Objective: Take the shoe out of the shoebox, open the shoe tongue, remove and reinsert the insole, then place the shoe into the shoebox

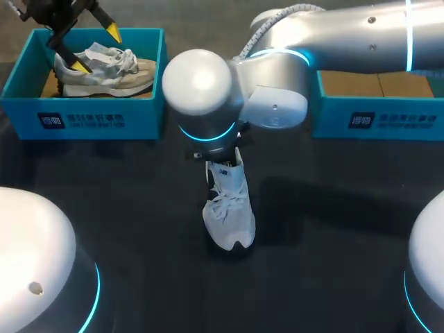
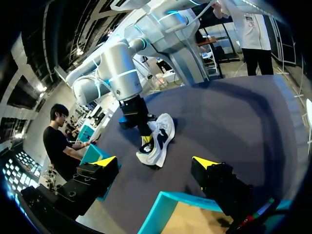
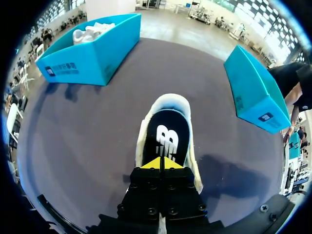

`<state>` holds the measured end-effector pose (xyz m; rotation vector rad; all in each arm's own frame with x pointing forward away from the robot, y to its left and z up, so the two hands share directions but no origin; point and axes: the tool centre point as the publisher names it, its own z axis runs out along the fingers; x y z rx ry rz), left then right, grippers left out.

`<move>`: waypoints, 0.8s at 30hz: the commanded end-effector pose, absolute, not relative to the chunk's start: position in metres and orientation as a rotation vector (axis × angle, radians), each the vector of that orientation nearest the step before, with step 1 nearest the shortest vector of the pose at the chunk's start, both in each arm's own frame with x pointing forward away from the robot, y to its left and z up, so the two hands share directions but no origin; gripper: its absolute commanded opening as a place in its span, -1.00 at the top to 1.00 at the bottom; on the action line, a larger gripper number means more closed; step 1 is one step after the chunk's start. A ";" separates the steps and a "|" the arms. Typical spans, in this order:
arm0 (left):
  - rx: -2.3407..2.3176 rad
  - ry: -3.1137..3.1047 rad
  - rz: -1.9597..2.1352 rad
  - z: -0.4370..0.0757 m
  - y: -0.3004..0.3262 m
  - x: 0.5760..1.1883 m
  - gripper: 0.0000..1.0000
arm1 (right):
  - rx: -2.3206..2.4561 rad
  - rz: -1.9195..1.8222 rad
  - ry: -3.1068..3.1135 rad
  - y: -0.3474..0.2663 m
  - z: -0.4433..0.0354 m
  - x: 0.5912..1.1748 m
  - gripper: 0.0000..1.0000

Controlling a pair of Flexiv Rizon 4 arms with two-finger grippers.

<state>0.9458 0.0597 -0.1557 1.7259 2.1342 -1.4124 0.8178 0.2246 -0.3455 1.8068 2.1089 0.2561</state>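
Note:
A white lace-up shoe [image 1: 229, 211] stands on the dark table at the middle, toe toward the front edge. My right arm reaches in over its heel, and the wrist hides the fingers in the head view. In the right wrist view my right gripper [image 3: 161, 163] is shut, its yellow tips together at the near end of the black insole [image 3: 168, 131], which lies inside the shoe's white collar [image 3: 168, 100]. I cannot tell whether the tips pinch the insole. My left gripper [image 1: 96, 48] hangs open over the left shoebox [image 1: 83, 118], holding nothing.
A beige and grey shoe [image 1: 104, 73] lies in the left shoebox. A second teal shoebox [image 1: 378, 118] stands at the back right, showing a bare cardboard floor. My arm bases fill the two front corners.

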 end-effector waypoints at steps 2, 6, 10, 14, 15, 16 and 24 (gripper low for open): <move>1.729 2.139 -1.404 -0.154 0.058 0.945 -1.00 | 1.828 0.263 2.126 0.218 -0.352 0.821 1.00; 1.729 2.139 -1.404 -0.154 0.058 0.945 -1.00 | 1.850 0.249 2.140 0.216 -0.359 0.826 1.00; 1.729 2.139 -1.404 -0.154 0.058 0.945 -1.00 | 1.873 0.232 2.150 0.214 -0.367 0.831 1.00; 1.729 2.139 -1.404 -0.154 0.058 0.945 -1.00 | 1.879 0.215 2.158 0.213 -0.375 0.834 1.00; 1.729 2.139 -1.404 -0.154 0.058 0.945 -1.00 | 1.889 0.210 2.158 0.213 -0.377 0.835 1.00; 1.729 2.139 -1.404 -0.154 0.058 0.945 -1.00 | 1.889 0.210 2.158 0.212 -0.378 0.835 1.00; 1.729 2.139 -1.404 -0.154 0.058 0.945 -1.00 | 1.905 0.183 2.175 0.212 -0.388 0.838 1.00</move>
